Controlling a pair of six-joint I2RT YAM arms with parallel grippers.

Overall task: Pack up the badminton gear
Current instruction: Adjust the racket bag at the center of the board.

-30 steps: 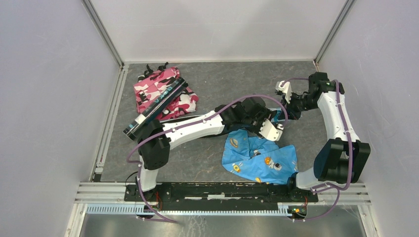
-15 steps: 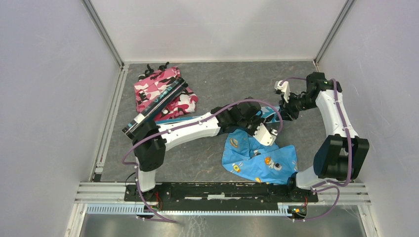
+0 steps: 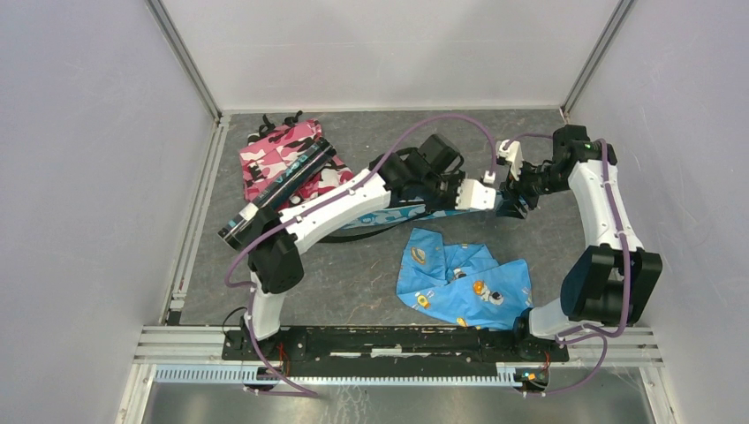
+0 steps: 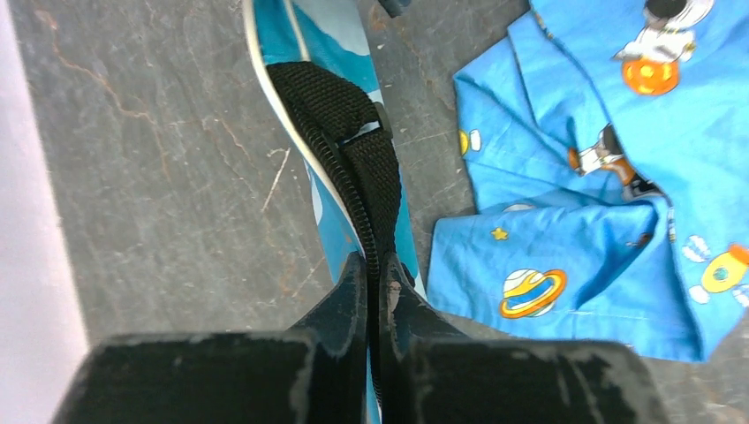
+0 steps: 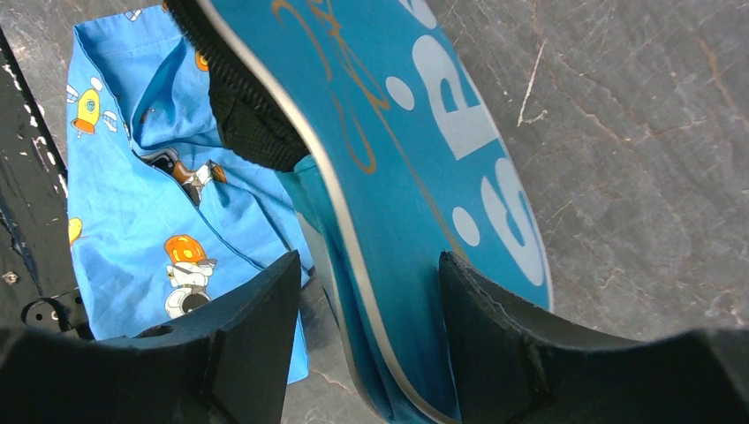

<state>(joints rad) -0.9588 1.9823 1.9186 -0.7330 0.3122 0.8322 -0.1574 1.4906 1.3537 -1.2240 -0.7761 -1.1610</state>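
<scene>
Logging the left gripper [image 4: 373, 281] clamped on the coarse black webbing strap [image 4: 340, 106] of the glossy blue racquet-shaped cover [image 5: 415, 124] just ahead. We see the right gripper [image 5: 369, 283] spread apart, astride its piped edge, perhaps not touching. A crumpled cartoon-print cloth [image 4: 583, 203] lies alongside.

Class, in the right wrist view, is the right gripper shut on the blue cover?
No, the right gripper stands open, the blue cover between its fingers.

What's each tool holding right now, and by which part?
Left tool pinches the cover by its black strap. Right tool stands open astride the cover's end, holding nothing.
</scene>
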